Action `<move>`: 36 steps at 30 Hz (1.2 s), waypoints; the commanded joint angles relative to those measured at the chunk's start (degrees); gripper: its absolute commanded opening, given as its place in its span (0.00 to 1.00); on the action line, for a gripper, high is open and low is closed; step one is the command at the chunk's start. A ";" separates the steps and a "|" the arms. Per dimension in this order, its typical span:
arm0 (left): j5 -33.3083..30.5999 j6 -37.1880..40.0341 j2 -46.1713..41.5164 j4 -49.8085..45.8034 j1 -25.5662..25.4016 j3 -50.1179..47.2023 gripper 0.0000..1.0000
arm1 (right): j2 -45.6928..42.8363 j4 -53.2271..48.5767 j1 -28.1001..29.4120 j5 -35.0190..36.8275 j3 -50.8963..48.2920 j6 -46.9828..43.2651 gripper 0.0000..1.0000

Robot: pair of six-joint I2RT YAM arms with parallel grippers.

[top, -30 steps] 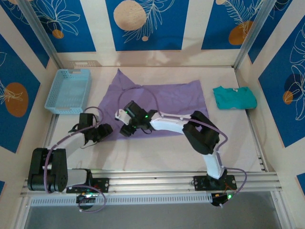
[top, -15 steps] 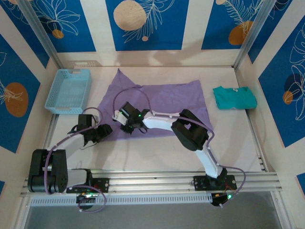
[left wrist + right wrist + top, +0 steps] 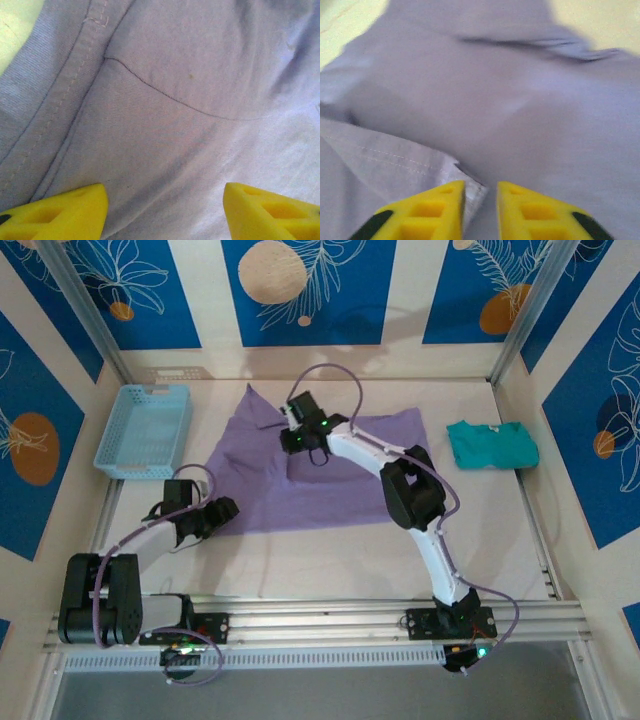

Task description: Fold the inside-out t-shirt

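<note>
Well, the lavender t-shirt lies flat, long axis left-to-right; left gripper gapes over its near-left hem, right gripper sits almost closed at a far fold, grip unclear.

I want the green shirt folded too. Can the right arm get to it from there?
Probably yes. The green shirt lies on that arm's side of the table, with nothing standing between. The right gripper is over the purple shirt, so it must swing across.
</note>
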 commanded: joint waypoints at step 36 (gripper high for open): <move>-3.58 -0.77 -8.58 -9.22 -6.07 -6.06 0.69 | -47.68 -13.01 -37.17 -20.30 -70.17 12.48 0.42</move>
